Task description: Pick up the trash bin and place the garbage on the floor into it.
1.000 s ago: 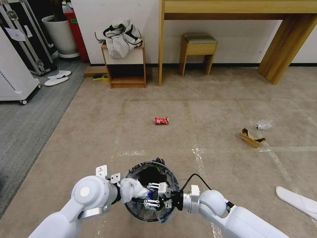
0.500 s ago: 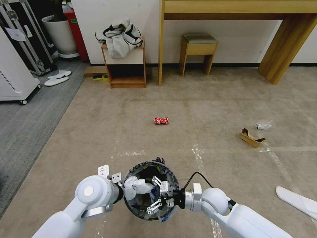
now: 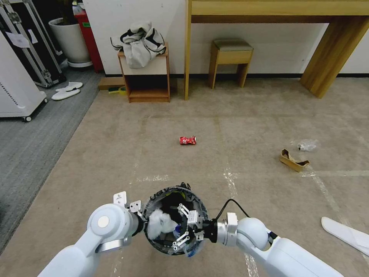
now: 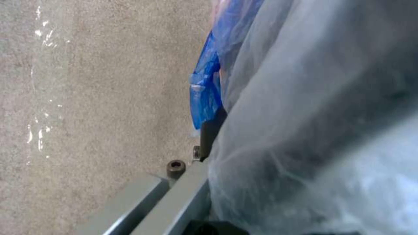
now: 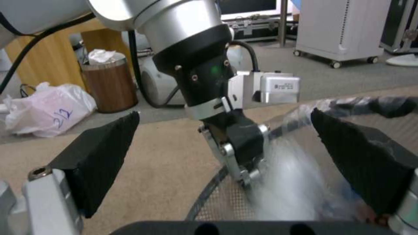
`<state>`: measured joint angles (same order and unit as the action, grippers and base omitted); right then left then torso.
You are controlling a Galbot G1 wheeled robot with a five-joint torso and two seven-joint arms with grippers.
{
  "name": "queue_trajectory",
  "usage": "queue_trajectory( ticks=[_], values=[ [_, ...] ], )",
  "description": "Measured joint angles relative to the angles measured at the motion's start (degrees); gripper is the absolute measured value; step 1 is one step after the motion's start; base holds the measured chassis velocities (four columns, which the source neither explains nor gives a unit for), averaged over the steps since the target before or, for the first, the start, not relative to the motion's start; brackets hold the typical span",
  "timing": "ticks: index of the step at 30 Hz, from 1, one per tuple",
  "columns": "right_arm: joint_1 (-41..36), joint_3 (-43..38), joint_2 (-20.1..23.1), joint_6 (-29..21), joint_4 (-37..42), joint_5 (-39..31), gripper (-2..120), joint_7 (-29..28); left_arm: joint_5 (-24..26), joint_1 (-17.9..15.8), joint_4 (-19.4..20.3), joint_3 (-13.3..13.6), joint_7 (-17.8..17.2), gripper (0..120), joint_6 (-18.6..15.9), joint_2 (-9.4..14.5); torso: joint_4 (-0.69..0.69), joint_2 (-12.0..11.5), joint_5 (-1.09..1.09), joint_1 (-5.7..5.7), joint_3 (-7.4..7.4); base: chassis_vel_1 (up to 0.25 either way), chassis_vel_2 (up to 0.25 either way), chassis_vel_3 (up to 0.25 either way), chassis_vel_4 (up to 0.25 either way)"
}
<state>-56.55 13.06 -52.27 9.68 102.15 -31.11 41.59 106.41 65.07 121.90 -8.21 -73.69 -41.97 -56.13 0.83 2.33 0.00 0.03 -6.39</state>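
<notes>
Head view: right gripper (image 3: 180, 227), fingers spread, over the trash bin (image 3: 196, 204); left gripper (image 3: 143, 220) clenches its rim; crushed can (image 3: 187, 140) beyond.

"212" handwritten, blue, on white plastic bag (image 5: 45, 109).

A small wooden shelf unit (image 3: 148, 79) stands against the white wall, with a bundled white-and-black garment (image 3: 139, 43) heaped on its top. Just right of it rises a leg of the long wooden desk (image 3: 276, 9), and under that desk sits a low stool (image 3: 230, 57) with a grey cushion. Far left — a large white planter pot (image 3: 70, 42), a black flight case (image 3: 29, 50) and a white wheeled cabinet (image 3: 17, 90) on the grey carpet strip (image 3: 34, 134).
</notes>
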Motion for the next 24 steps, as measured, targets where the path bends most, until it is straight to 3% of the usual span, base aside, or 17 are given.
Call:
queue_trajectory(
  ticks=[10,19,24],
  values=[
    [-1.29,-4.88,1.23,0.21,3.52,3.32,100,2.36,-0.45,0.44,0.12,0.01,0.01,0,-0.04,0.04,0.0,0.0,0.0,0.0,0.0,0.0,0.0,0.0,0.0],
    [-2.04,-6.78,1.85,0.28,4.41,3.43,100,2.52,-1.0,0.48,0.13,0.16,0.06,0,-0.05,-0.29,0.0,0.0,0.0,0.0,0.0,0.0,0.0,0.0,0.0],
    [-4.05,-12.39,2.91,-0.2,7.5,1.52,100,1.63,-1.46,1.05,0.14,-1.0,0.16,0,-0.08,-0.3,0.0,0.0,0.0,0.0,0.0,0.0,0.0,0.0,0.0]
  ],
)
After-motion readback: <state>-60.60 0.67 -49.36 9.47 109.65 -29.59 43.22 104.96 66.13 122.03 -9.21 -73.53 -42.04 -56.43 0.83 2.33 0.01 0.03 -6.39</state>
